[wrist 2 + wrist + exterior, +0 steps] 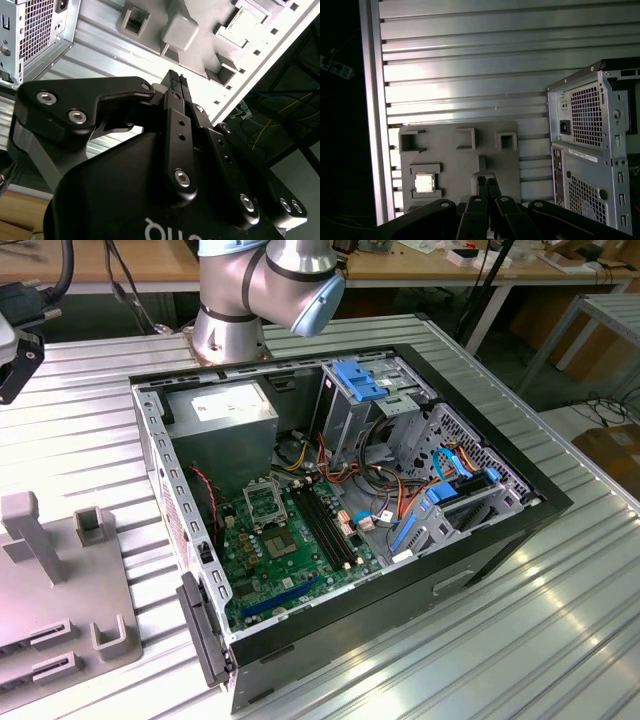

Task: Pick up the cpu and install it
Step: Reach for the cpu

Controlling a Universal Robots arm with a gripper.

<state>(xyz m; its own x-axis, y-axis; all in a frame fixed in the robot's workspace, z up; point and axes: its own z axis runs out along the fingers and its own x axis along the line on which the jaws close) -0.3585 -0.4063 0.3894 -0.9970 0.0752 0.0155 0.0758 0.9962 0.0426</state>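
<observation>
The small, flat, square cpu [425,183] with its plain silver-grey metal top lies in a shallow square pocket of a grey moulded plastic holder plate [455,150]. I judge the pocket is there to keep the chip flat and squarely located for a clean pick. The holder plate has raised blocky lugs and open slots, and it rests on the ribbed, brushed aluminium worktop [470,60].

The black metal gripper [487,180] hangs over the holder plate, apart from the cpu and off to one side of its pocket. In both wrist views its two slim, bolted fingers [172,107] are pressed together with nothing between them.

Beside the holder plate stands the open black and silver steel computer case [400,620], laid on its side so its interior faces up. Inside it, the green motherboard [290,560] carries a metal-framed square socket [262,502], which looks empty. The cpu is not yet picked up.
</observation>
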